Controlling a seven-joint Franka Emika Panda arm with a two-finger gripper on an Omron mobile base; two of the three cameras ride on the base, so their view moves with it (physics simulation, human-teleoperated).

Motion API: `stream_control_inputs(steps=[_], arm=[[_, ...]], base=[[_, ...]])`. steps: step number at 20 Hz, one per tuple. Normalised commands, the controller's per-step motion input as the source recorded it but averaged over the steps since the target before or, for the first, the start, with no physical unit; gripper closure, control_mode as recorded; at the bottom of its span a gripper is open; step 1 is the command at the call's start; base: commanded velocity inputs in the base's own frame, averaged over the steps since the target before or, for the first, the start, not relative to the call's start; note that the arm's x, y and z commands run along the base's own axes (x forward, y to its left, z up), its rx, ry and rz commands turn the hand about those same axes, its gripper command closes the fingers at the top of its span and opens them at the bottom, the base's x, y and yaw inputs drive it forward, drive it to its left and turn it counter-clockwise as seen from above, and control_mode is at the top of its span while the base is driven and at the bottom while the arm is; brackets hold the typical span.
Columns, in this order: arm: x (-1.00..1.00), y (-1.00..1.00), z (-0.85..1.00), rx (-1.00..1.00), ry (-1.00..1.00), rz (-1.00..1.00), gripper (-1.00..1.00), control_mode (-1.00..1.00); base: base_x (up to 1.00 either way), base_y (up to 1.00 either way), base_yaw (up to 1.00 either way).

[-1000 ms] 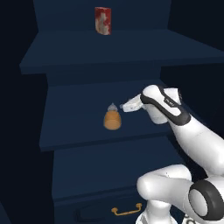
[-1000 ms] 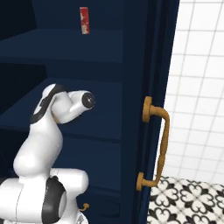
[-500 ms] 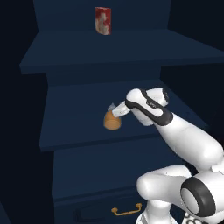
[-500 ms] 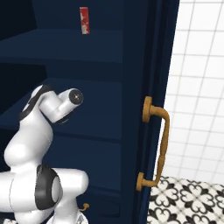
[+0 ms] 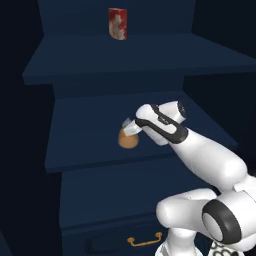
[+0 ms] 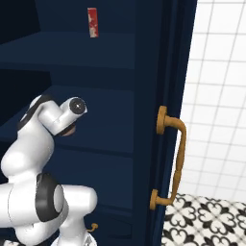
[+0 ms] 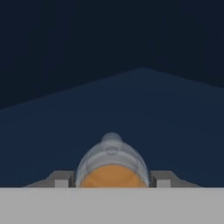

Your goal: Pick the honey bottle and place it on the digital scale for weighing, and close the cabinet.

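The honey bottle [image 5: 127, 141], amber with a grey-white cap, stands on the middle shelf of the open navy cabinet [image 5: 125, 55]. My gripper [image 5: 129, 129] reaches in from the right and is shut on the bottle's upper part. In the hand view the honey bottle [image 7: 112, 168] sits between my gripper [image 7: 112, 179], and both fingers [image 7: 61, 178] press against its sides. The bottle still rests on the shelf. The digital scale is out of view.
A red-and-white box [image 5: 117, 23] stands on the shelf above. The cabinet's right door [image 6: 173, 72] stands open, edge-on, with a long brass handle [image 6: 175, 158]. Below the shelves is a drawer with a brass pull [image 5: 145, 241]. White tiled wall lies to the right.
The hand has moved left along the shelf to the honey bottle, and the wide-open fingers have closed in onto its sides.
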Motion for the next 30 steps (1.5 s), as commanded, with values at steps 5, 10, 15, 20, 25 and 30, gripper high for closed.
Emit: stream_control_inputs(steps=[5,10,15,20,25,30], arm=[[-0.07,0.0,-0.06,-0.02,-0.04,0.0,1.0,-1.0],[-0.59,0.19,0.0,0.0,-0.32,0.0,1.0,-1.0],[-0.73,0.29,0.0,0.0,-0.36,0.0,1.0,-1.0],[-0.78,0.05,0.31,0.0,-0.2,0.0,1.0,-1.0],[-0.72,-0.04,0.99,0.03,0.04,-0.05,1.0,-1.0],[-0.67,-0.18,1.0,0.05,0.33,-0.17,1.0,-1.0]], base=[[0.0,0.0,0.0],[0.0,0.0,0.0],[0.0,0.0,0.0],[0.0,0.0,0.0],[0.0,0.0,0.0],[0.0,0.0,0.0]])
